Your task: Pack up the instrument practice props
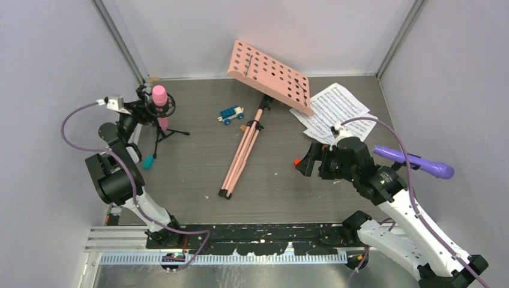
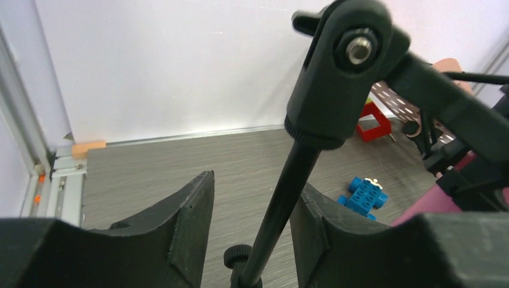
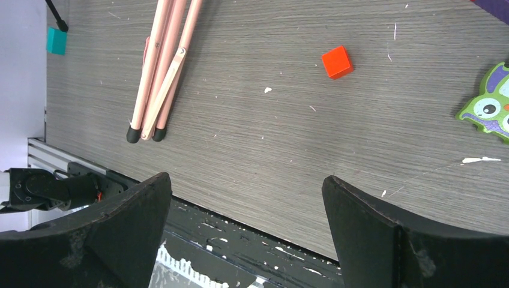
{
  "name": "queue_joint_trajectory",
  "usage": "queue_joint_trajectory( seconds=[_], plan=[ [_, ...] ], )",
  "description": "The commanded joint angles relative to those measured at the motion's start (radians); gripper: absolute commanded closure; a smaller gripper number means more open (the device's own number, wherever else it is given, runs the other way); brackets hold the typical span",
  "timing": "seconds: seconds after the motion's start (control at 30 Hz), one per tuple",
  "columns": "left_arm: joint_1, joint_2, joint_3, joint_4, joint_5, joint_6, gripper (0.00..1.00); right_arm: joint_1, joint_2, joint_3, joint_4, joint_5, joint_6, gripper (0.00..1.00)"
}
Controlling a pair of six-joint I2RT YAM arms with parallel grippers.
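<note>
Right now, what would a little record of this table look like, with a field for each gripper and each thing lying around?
left gripper: open, one finger each side of the pole of the black mic mount, not clamped
right gripper: open wide, holding nothing
pink microphone: upright in that mount, far left
purple microphone: upright in a mount at the far right
music rack: tipped over mid-table, tripod legs folded together
sheet music: flat, right of the rack
extras: blue toy car, teal block, red block
</note>
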Motion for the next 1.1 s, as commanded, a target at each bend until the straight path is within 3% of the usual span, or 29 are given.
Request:
queue_joint_trajectory(
  seconds=[0.0, 0.17, 0.37, 0.73, 0.97, 1.07],
  plan=[
    [0.0, 0.021, 0.064, 0.128, 0.088, -0.027, 0.54, -0.001, -0.004, 0.037, 0.01, -0.014, -0.006, 0.0],
    [-0.021, 0.025, 0.08, 0.128, 0.128, -0.036, 0.71, -0.001, -0.002, 0.033, 0.011, -0.013, -0.007, 0.0],
    [-0.059, -0.007, 0.067, 0.128, 0.174, -0.047, 1.0, -0.002, -0.016, 0.032, 0.01, -0.014, -0.002, 0.0],
    [-0.258, -0.258, -0.1, 0.075, 0.064, 0.009, 1.0, -0.001, -0.042, 0.018, 0.016, -0.023, 0.021, 0.0],
    [-0.4, -0.572, -0.189, -0.386, -0.06, 0.28, 1.0, -0.001, -0.056, 0.008, 0.015, -0.021, 0.032, 0.0],
    [-0.429, -0.66, -0.222, -0.485, -0.126, 0.339, 1.0, -0.002, -0.049, 0.006, 0.022, -0.029, 0.034, 0.0]
  ],
)
